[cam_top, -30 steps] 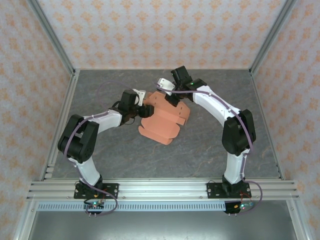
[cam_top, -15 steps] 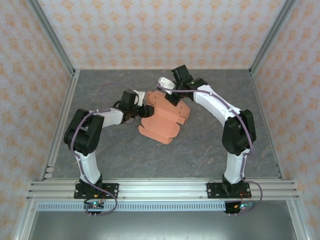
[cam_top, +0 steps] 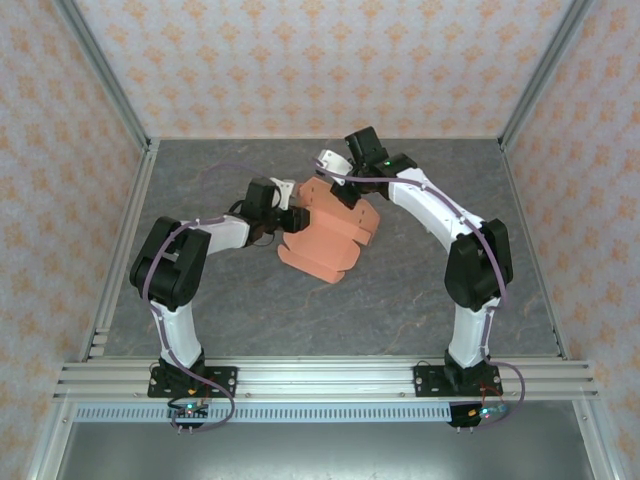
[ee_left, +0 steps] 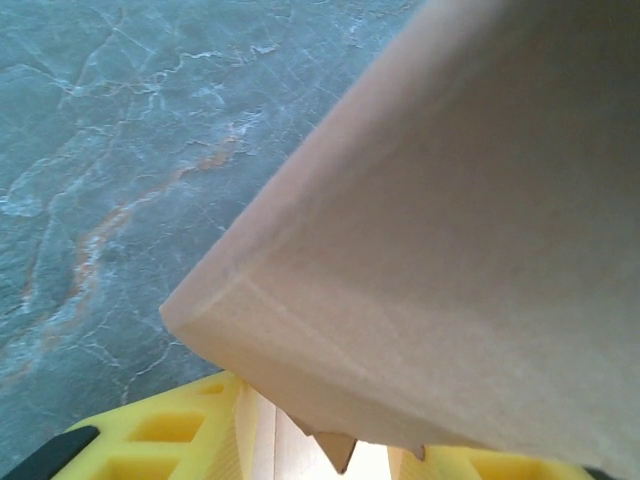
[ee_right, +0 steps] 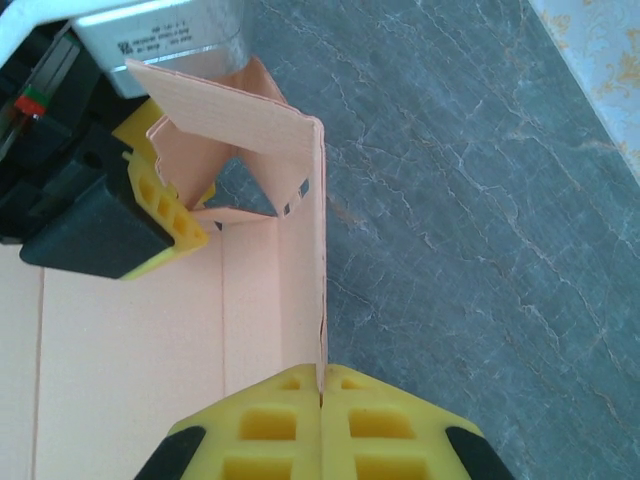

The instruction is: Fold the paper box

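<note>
step: side walls going up, judged half done | paper box (cam_top: 328,232): on table (cam_top: 420,300), between both arms | right hand (ee_right: 320,395): pinching upright wall | left hand (ee_left: 320,445): straddling a flap, grip cannot tell | next: probably tuck flap inward along crease

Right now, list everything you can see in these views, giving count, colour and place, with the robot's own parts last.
paper box: one, salmon-orange, partly folded, mid-table between the two grippers.
table: one, grey marbled top, under the box and arms.
walls: three, cream with orange pattern, around the far and side edges of the table.
frame rails: several, silver metal, along the near edge and up the corners.
left gripper: one, black with yellow fingers, at the box's left edge with card between its fingers; grip unclear.
right gripper: one, yellow-fingered, shut on an upright wall at the box's far side.
</note>
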Tool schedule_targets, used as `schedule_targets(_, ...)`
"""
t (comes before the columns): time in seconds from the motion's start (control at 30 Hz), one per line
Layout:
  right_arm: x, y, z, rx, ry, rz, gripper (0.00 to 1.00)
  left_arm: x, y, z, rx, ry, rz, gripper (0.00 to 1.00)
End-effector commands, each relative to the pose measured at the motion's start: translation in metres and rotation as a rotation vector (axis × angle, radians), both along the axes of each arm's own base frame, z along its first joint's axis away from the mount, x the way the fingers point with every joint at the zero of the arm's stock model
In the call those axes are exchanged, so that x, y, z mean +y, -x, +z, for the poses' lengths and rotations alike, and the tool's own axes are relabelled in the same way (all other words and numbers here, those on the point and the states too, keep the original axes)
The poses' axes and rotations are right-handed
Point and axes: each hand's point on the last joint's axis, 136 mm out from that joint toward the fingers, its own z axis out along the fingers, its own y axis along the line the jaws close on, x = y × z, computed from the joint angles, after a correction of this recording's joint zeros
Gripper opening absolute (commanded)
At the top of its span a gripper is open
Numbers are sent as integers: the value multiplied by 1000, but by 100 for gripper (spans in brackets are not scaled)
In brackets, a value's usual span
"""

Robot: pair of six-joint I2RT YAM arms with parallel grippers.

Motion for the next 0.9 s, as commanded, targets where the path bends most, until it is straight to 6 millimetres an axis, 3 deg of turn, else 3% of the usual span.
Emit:
schedule_targets(0.0, 9, 1, 12, 3, -42, 17, 0, -20, -8, 26, -90, 67, -41, 38)
schedule_targets(0.37, 7, 2, 6, 12, -27, 17, 0, -20, -9, 40, -131, 126, -8, 47)
schedule_targets(0.53, 4, 2, 6, 12, -4, 14, 0, 1, -1, 37, -123, 53, 59, 49)
schedule_targets(0.7, 2, 2, 8, 7, 2, 8, 0, 43, 22, 23, -95, -53, 211, 54)
schedule_targets(0.77, 2, 2, 9, 5, 2, 8, 0, 43, 36, 27, -96, -28, 197, 55)
schedule_targets(0.87, 3, 1, 9, 8, -3, 3, 0, 27, 56, 38, -107, 20, 123, 55)
